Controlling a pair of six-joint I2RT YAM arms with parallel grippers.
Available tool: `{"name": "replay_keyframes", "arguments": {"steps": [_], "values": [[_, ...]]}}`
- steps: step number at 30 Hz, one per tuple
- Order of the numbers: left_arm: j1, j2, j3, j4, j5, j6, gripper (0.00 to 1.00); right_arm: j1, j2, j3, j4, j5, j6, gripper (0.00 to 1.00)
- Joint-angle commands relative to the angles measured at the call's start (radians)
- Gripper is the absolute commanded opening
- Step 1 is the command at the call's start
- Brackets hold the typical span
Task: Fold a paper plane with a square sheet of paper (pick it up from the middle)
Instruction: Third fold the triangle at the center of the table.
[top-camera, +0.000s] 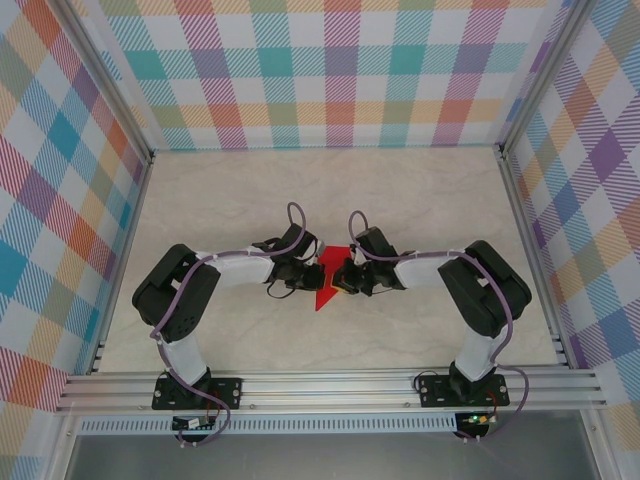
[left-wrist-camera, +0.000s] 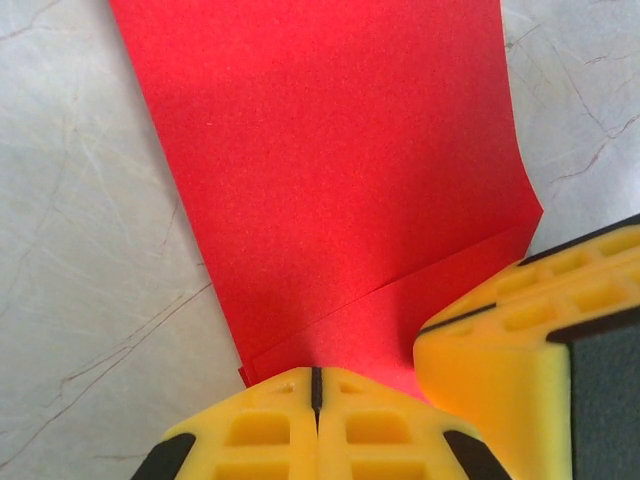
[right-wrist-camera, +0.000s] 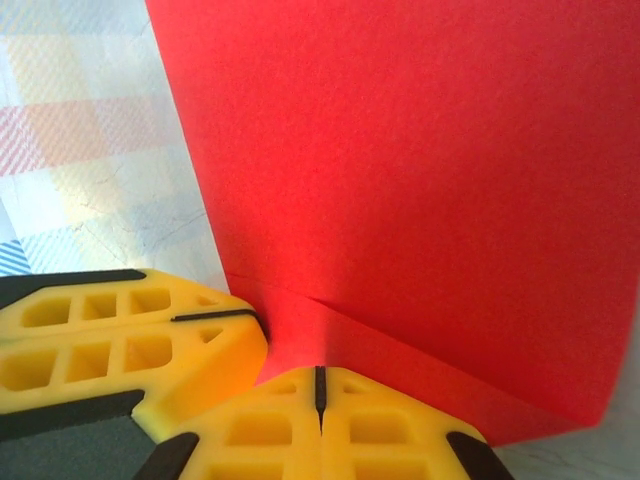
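Note:
The red sheet of paper lies folded on the table between the two arms, its near end pointed like a dart. In the left wrist view the paper shows a folded flap edge running across it just ahead of my left gripper. That gripper is shut, its tips against the paper, and no paper is visible between the jaws. My right gripper is also shut, tips on the paper beside a diagonal flap edge. From above, the left gripper and right gripper nearly meet over the paper's middle.
The marble-look tabletop is ringed by plaid walls and an aluminium frame at the near edge. Each wrist view catches the other gripper's yellow fingers close alongside.

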Motion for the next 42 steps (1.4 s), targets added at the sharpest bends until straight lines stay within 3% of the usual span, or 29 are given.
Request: {"name": "replay_keyframes", "arguments": {"steps": [1, 6, 17, 42], "values": [[0.010, 0.030, -0.042, -0.046, -0.051, 0.014, 0.04, -0.011, 0.008, -0.003, 0.032, -0.001, -0.019, 0.02], [0.009, 0.030, -0.039, -0.049, -0.051, 0.016, 0.04, -0.010, 0.084, -0.055, 0.098, 0.008, 0.040, 0.00], [0.009, 0.027, -0.043, -0.060, -0.061, 0.021, 0.03, -0.043, -0.033, -0.041, 0.034, 0.035, -0.024, 0.00], [0.009, 0.020, -0.046, -0.066, -0.060, 0.025, 0.02, -0.146, 0.053, -0.087, 0.156, -0.024, -0.020, 0.01]]}}
